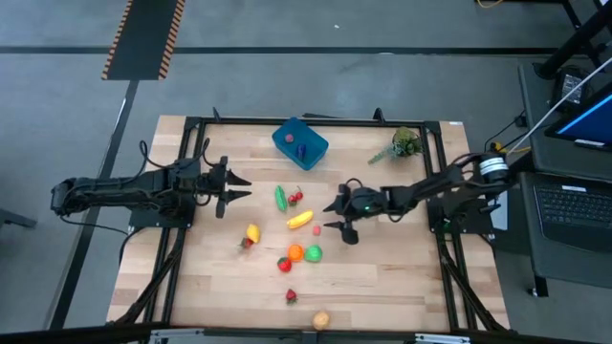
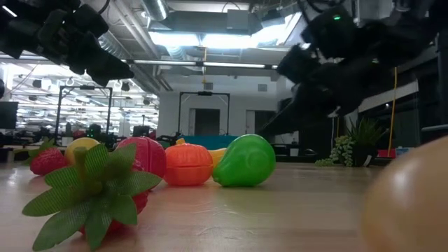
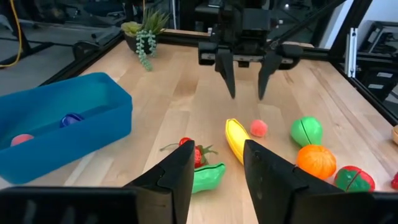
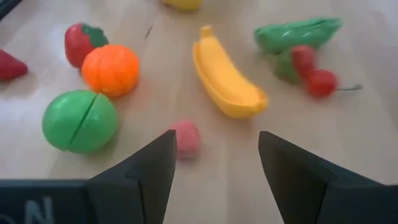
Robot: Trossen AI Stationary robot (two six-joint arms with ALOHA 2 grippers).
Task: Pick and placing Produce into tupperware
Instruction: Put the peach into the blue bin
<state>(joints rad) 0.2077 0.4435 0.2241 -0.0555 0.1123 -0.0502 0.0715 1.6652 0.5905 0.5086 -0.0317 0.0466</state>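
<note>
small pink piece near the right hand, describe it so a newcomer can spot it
Find the blue tupperware at the table's far edge, then the yellow banana nearer the middle. The pink piece lies beside the banana, below the open right hand: the smallest item, round and pale pink.

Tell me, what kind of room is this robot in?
Probably a robotics lab or workshop: a wooden table in a black frame stands on a grey floor, a laptop sits beside it, and the low view shows a big open hall with ceiling lights.

Blue tupperware (image 1: 299, 140), yellow banana (image 1: 300, 219), green apple (image 1: 314, 252), orange orange (image 1: 295, 252), pink ball (image 4: 185, 137), red cherries (image 4: 314, 71).
</note>
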